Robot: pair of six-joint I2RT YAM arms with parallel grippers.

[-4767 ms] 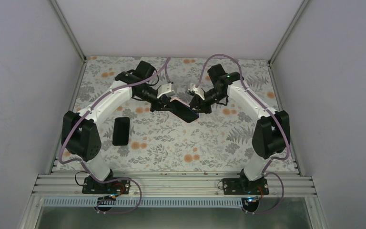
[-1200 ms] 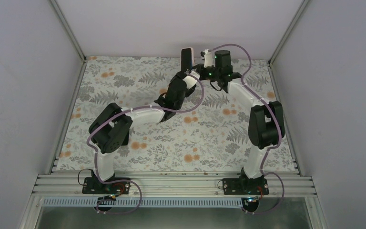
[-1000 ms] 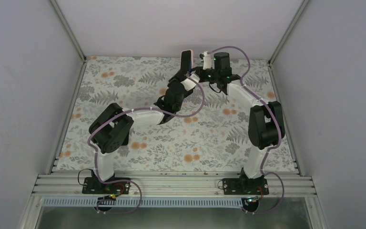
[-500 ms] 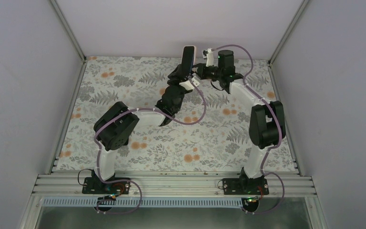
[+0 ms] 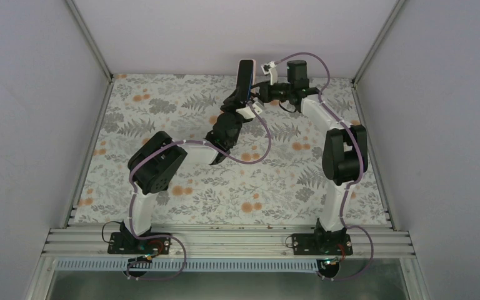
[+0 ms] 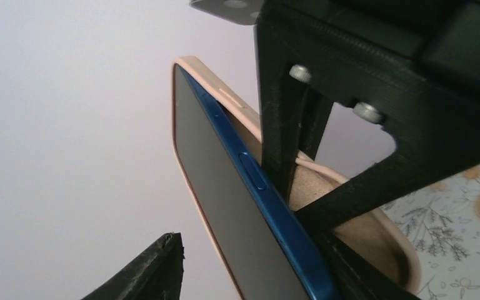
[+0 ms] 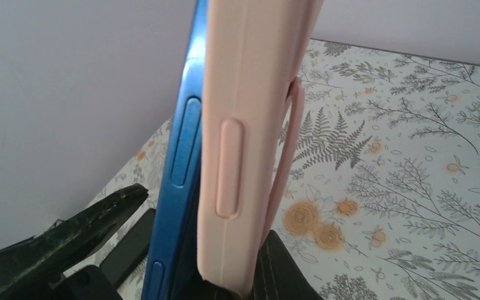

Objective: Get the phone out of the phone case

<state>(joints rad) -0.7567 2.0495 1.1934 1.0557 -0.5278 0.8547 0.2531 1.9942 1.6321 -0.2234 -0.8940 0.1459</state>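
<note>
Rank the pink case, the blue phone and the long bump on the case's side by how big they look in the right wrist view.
1. case
2. phone, only its blue edge in view
3. bump
The phone is seen edge-on, so this ranks looks only, not true size.

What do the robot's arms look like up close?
The left arm and right arm have white tube links between chunky black joints. A purple cable loops along each one. The fingers are rough black plastic, with silver screws in the mount.
</note>
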